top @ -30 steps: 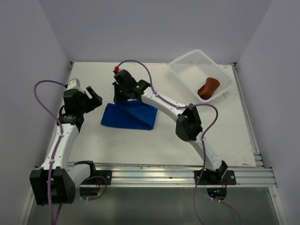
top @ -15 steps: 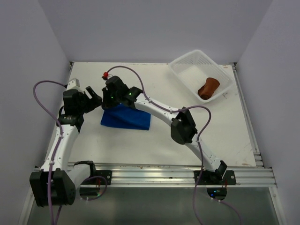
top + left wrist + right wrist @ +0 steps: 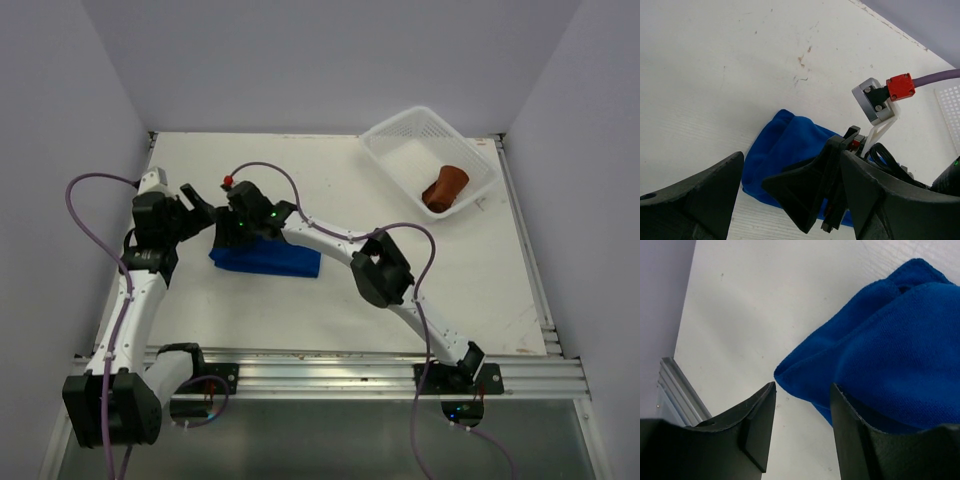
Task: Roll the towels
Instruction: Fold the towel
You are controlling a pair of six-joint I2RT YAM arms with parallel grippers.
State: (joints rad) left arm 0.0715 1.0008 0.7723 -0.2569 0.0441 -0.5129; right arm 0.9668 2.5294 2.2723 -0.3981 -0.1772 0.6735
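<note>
- white mesh basket (image 3: 410,155), far right: rust-brown towel (image 3: 445,187) bunched up inside
- blue towel (image 3: 272,261) sits folded on the table (image 3: 450,290)
- right gripper (image 3: 802,390) spread apart at its left end
- left gripper (image 3: 199,210) also wide apart, just beside

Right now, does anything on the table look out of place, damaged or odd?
Nothing spilled or damaged. The blue towel is a lopsided, half-folded bundle at the right gripper, not a neat roll. The rust-brown towel lies in the white basket. The table carries a few brownish marks.
</note>
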